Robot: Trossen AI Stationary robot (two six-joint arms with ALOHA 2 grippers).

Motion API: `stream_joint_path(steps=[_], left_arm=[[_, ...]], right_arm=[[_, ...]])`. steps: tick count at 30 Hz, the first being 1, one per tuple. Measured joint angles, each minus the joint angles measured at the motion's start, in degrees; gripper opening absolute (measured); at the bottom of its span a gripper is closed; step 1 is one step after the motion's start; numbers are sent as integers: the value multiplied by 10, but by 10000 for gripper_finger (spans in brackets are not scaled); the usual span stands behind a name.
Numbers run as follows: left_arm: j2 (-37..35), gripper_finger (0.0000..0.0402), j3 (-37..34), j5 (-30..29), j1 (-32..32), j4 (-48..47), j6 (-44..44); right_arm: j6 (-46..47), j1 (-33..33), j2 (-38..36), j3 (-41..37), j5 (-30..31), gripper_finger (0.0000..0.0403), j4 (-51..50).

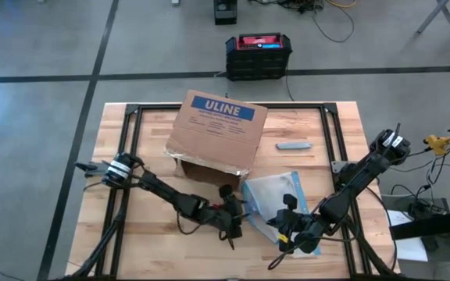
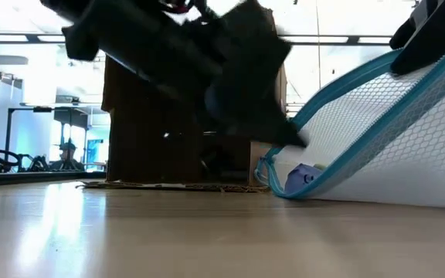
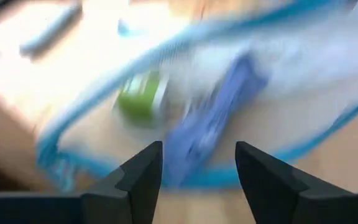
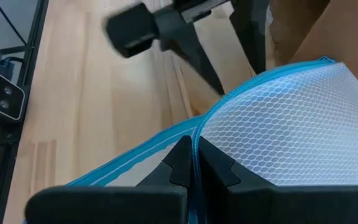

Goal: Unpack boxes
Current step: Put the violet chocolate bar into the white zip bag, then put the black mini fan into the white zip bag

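Observation:
The brown cardboard box (image 1: 217,133) with the blue ULINE label stands on the table's middle, toward the far edge, its flaps open toward the near side. A clear mesh pouch (image 1: 276,199) with a blue zip edge lies to the right of the box; a green thing (image 3: 138,99) and a blue thing (image 3: 210,124) show through it. My right gripper (image 4: 194,163) is shut on the pouch. My left gripper (image 3: 197,177) stands open just left of the pouch, fingers pointing at it. My right gripper pinches the pouch's blue zip edge (image 4: 196,140) between its two fingers, coming slanting down from the far right. That edge is raised, and the pouch slopes down to its far-left corner (image 2: 283,188), which rests on the table. Whether my left gripper touches the pouch, I cannot tell.
A small grey oblong thing (image 1: 293,145) lies on the table to the right of the box. A black crate with a red top (image 1: 258,55) stands on the floor beyond the far edge. Bare wood (image 1: 155,250) lies at the near left.

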Motion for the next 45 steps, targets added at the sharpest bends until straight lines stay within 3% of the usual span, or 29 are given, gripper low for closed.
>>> stream_joint_path(steps=[3, 12, 23, 32, 35, 40, 45], left_arm=[[16, 173, -4, -6, 8, 38, 13], [29, 154, 41, 10, 11, -95, -42], [77, 117, 75, 4, 33, -88, -36], [124, 84, 147, 10, 40, -7, 87], [108, 80, 174, 10, 39, -98, 92], [46, 80, 214, 7, 18, -336, 50], [-12, 80, 186, -27, -7, -535, -35]], right_arm=[[0, 0, 0, 0, 1, 0, 0], [-1, 0, 0, 0, 5, 0, 2], [0, -1, 0, 0, 16, 0, 6], [-9, -4, 1, 0, 28, 0, 15], [-9, -4, 1, 0, 29, 0, 14], [-8, -3, 1, 0, 29, 0, 0], [9, -4, 1, 0, 30, 0, -36]])
